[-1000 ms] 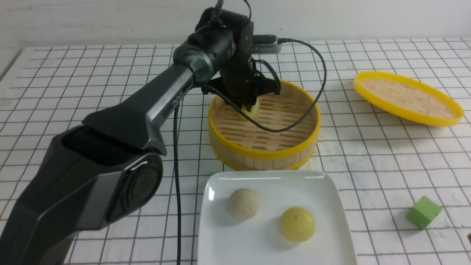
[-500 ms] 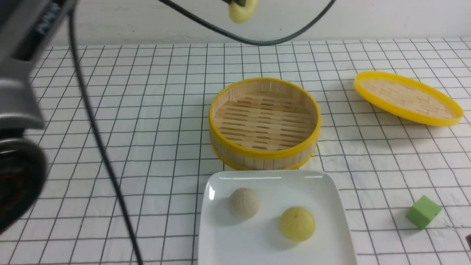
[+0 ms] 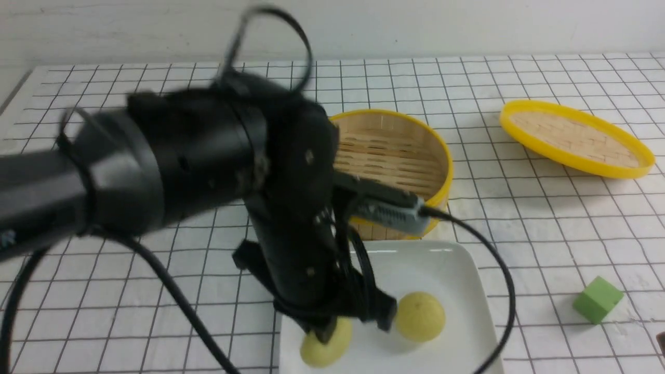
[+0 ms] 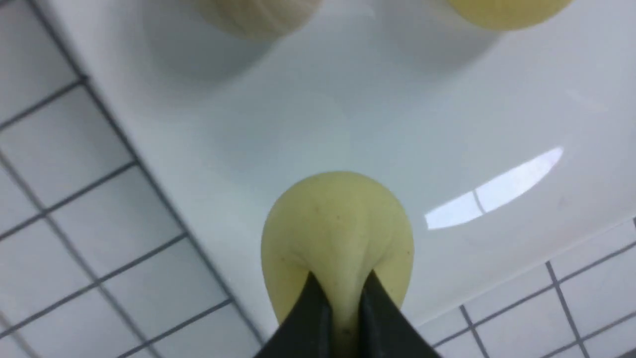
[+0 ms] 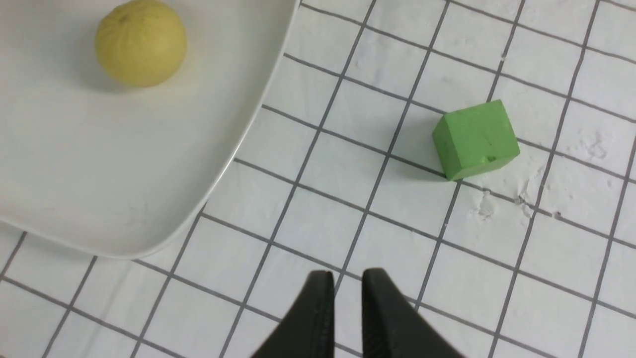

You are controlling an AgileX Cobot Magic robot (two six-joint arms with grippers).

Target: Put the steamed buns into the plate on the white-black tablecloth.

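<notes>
Steamed bun [image 4: 338, 223], soft pale-yellow dough, pinched over glossy white plate [image 4: 348, 114].

The left arm [image 3: 218, 171] leans across the middle and blocks the way to the near left part of the plate [image 3: 467, 291], its cable [image 3: 499, 291] looping over the plate's right side. On the plate a yellow bun [image 3: 420, 316] takes the centre; bare white shows behind it. The steamer basket [image 3: 415, 156] stands just behind the plate. To the right, open cloth [image 3: 530, 228] lies between lid [image 3: 576, 137] and green cube [image 3: 597, 299]
</notes>
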